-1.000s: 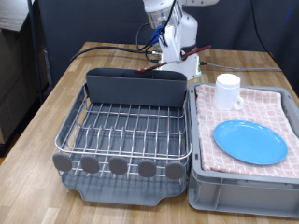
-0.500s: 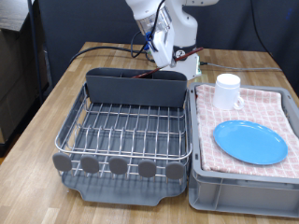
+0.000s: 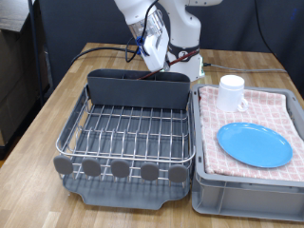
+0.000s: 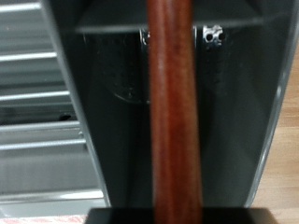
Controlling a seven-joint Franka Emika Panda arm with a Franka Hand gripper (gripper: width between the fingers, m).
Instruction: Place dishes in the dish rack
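1. On the wooden surface, at the exterior view's left, sits the dark-grey plastic dish rack, with silver wire grid, round tabs and tall cutlery compartment.
2. Above that compartment hovers my hand; its fingers are nearly closed, gripping the wooden spoon.
3. Both views show the smooth brown wooden spoon reaching down into it.
4. Rightward, the white mug and round blue plate rest on pink checkered cloth; I read no writing.

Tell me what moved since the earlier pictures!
The gripper moved slightly toward the exterior view's left, carrying the brown wooden spoon down toward the dark-grey dish rack's tall grey cutlery compartment. The small white mug and round blue plate stayed on the pink checkered cloth.
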